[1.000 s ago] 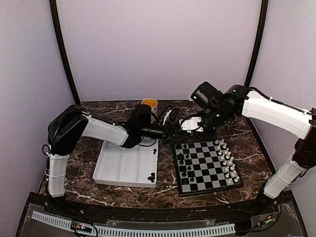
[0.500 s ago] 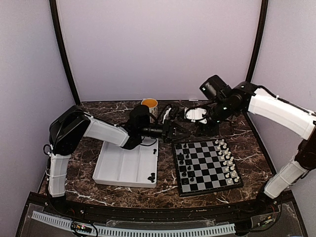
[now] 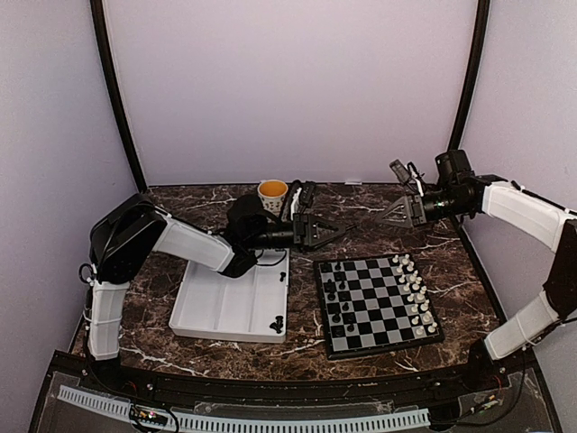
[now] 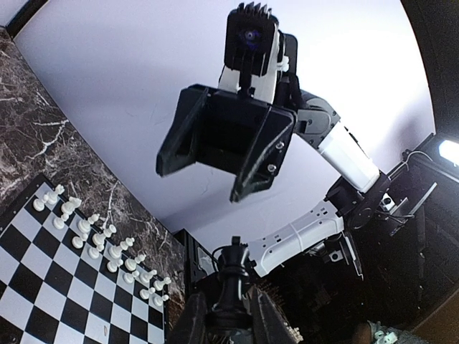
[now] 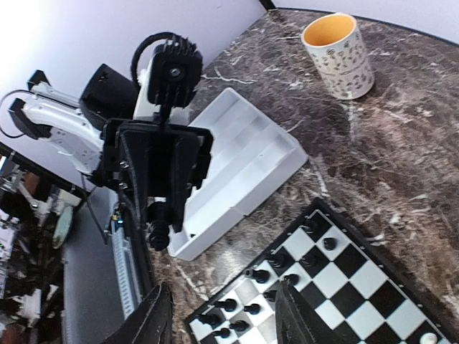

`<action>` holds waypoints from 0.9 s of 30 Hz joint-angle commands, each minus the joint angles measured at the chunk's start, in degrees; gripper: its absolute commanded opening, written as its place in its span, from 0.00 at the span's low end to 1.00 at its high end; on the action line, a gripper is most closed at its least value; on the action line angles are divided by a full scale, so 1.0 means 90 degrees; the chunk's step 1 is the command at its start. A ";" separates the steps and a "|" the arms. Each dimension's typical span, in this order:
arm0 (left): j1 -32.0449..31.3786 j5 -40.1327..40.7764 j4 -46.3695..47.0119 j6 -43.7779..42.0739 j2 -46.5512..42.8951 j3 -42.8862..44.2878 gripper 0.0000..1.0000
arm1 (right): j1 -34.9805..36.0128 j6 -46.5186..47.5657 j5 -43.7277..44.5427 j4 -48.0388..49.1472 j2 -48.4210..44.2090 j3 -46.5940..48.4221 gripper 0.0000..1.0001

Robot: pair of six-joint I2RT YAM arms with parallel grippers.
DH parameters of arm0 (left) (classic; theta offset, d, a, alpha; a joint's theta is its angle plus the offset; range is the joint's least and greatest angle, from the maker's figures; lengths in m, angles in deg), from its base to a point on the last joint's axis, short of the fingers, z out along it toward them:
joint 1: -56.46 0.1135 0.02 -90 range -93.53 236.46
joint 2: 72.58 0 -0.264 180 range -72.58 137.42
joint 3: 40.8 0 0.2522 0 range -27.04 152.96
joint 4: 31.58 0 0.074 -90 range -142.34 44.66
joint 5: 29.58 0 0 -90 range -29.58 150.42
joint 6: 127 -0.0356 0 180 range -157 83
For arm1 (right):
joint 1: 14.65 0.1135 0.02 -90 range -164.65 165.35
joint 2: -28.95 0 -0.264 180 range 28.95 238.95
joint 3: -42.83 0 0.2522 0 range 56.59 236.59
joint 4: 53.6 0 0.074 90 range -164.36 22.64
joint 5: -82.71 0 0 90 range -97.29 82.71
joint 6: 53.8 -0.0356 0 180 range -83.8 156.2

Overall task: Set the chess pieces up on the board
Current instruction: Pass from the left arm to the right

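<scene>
Beside the board (image 3: 377, 305), tray (image 3: 225, 302); mug (image 3: 272, 193) beyond

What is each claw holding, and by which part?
Left claw: a black chess piece, pinched at its base. Right claw: open, nothing held.

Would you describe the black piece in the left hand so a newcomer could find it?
Find the board, then look past its far left corner, where the left hand hangs. The black piece is pinched in it: the only chessman off both board and tray.
</scene>
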 commanded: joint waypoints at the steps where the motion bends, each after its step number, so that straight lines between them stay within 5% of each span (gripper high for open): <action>1: -0.0010 0.0284 0.0285 -0.0225 -0.0231 -0.0020 0.13 | 0.0006 -0.1240 -0.1346 0.1110 -0.0089 -0.0156 0.54; 16: -0.0046 0.0190 0.0160 -0.0189 -0.0082 0.0253 0.12 | 0.0431 -0.1538 -0.1232 0.1323 0.0477 0.0115 0.56; 27: -0.0049 0.0168 0.0181 -0.0159 -0.0030 0.0289 0.12 | 0.0804 -0.1384 -0.1253 0.1124 0.0761 0.0410 0.45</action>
